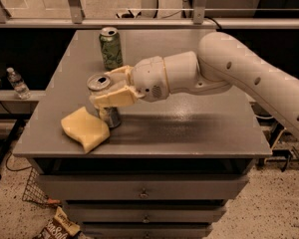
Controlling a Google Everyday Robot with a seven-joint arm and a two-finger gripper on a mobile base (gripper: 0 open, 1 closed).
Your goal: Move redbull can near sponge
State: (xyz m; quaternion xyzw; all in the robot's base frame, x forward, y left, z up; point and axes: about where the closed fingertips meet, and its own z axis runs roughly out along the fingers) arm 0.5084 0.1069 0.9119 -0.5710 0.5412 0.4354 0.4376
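The slim silver-and-blue redbull can (98, 82) stands upright near the table's (189, 128) front edge, with the gripper (102, 88) opening around its upper part; the pale yellow, wavy-edged sponge (84, 129) lies flat just beside its base.

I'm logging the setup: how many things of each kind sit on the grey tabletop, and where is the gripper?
Cans: 2, the redbull can and the green can
Sponges: 1, the sponge
Total: 3
The gripper is opening around the redbull can, which stands right beside the sponge at the table's front left.
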